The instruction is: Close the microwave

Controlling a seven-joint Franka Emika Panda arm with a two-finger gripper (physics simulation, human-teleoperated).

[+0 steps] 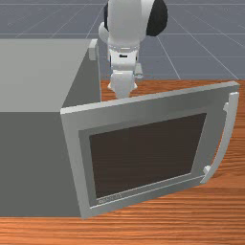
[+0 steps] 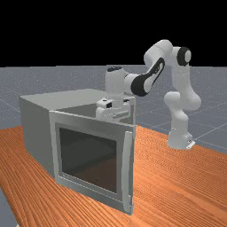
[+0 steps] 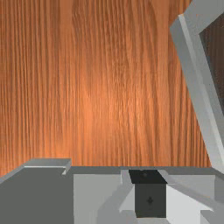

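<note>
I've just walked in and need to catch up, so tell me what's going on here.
A robot arm is at a microwave whose door stands open, swung out from the body. The arm's hand reaches down behind the door, on its inner side, while the handle is on the outer side. Whether the hand touches the door, I can't tell. The task is to close the microwave, and that isn't done yet.

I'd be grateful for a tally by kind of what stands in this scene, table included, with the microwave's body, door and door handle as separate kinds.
Microwave body: 1
Microwave door: 1
Door handle: 1
Robot arm: 1
Wooden table: 1
Total: 5
</note>
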